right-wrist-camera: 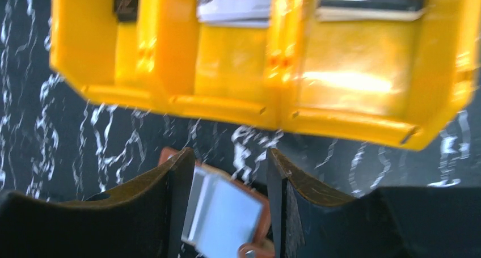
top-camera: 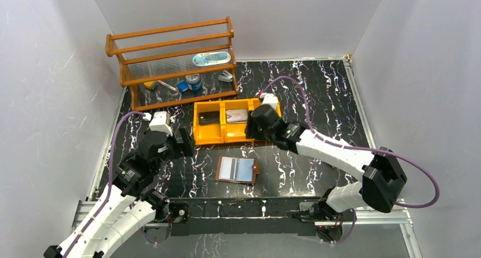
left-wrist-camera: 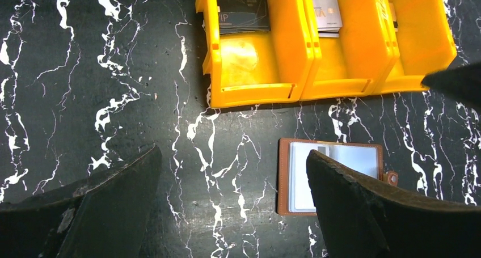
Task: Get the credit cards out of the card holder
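Observation:
The brown card holder (top-camera: 237, 169) lies folded open on the black marble table, its pale grey-blue sleeves (left-wrist-camera: 298, 178) facing up. Credit cards rest in the orange tray (top-camera: 217, 136): a dark one (left-wrist-camera: 244, 11) in the left compartment, a silver one (left-wrist-camera: 327, 13) in the middle, and another (right-wrist-camera: 371, 3) in the right. My right gripper (top-camera: 253, 132) hovers over the tray's right front corner. Its jaws are apart and empty, and the card holder (right-wrist-camera: 227, 212) shows below between them. My left gripper (top-camera: 186, 142) is open wide just left of the tray, holding nothing.
A wooden shelf rack (top-camera: 173, 62) stands at the back left, with small items on and under it. Grey walls close in on both sides. The tray sits between the rack and the card holder.

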Controlling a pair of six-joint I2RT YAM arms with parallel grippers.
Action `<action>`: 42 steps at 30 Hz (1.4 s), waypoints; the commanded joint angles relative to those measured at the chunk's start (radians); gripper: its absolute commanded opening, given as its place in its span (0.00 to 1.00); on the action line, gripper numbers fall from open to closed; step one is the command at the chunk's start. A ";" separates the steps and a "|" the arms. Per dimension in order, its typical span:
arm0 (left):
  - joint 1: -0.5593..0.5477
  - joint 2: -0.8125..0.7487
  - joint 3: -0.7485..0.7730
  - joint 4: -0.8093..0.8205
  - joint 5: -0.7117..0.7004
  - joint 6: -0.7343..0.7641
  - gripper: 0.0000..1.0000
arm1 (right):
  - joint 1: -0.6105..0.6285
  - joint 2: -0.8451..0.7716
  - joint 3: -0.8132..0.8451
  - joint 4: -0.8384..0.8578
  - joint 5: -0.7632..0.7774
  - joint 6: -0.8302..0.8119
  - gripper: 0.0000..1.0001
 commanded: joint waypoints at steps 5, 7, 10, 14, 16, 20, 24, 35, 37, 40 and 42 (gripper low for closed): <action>0.004 0.021 0.010 -0.038 -0.078 -0.004 0.98 | 0.292 0.057 -0.038 0.026 0.206 0.214 0.59; 0.004 0.023 0.011 -0.048 -0.102 -0.016 0.98 | 0.337 0.109 -0.031 0.025 0.207 0.252 0.60; 0.005 0.026 0.013 -0.062 -0.147 -0.038 0.98 | 0.374 0.181 0.003 -0.002 0.204 0.286 0.62; 0.006 0.031 0.015 -0.078 -0.180 -0.054 0.98 | 0.388 0.235 0.034 0.000 0.186 0.290 0.63; 0.008 0.031 0.018 -0.083 -0.190 -0.058 0.98 | 0.390 0.261 0.047 -0.001 0.173 0.295 0.65; 0.010 0.024 0.017 -0.089 -0.200 -0.060 0.98 | 0.391 0.330 0.121 -0.074 0.176 0.290 0.72; 0.012 0.011 0.019 -0.096 -0.217 -0.067 0.98 | 0.396 0.366 0.162 -0.091 0.170 0.288 0.76; 0.013 -0.026 0.014 -0.101 -0.231 -0.076 0.98 | 0.424 0.535 0.306 -0.276 0.259 0.358 0.85; 0.013 -0.026 0.014 -0.101 -0.229 -0.076 0.98 | 0.427 0.545 0.308 -0.279 0.257 0.367 0.84; 0.013 -0.025 0.015 -0.100 -0.227 -0.076 0.98 | 0.433 0.539 0.297 -0.265 0.255 0.374 0.82; 0.013 -0.023 0.014 -0.101 -0.225 -0.077 0.98 | 0.433 0.524 0.278 -0.233 0.241 0.364 0.81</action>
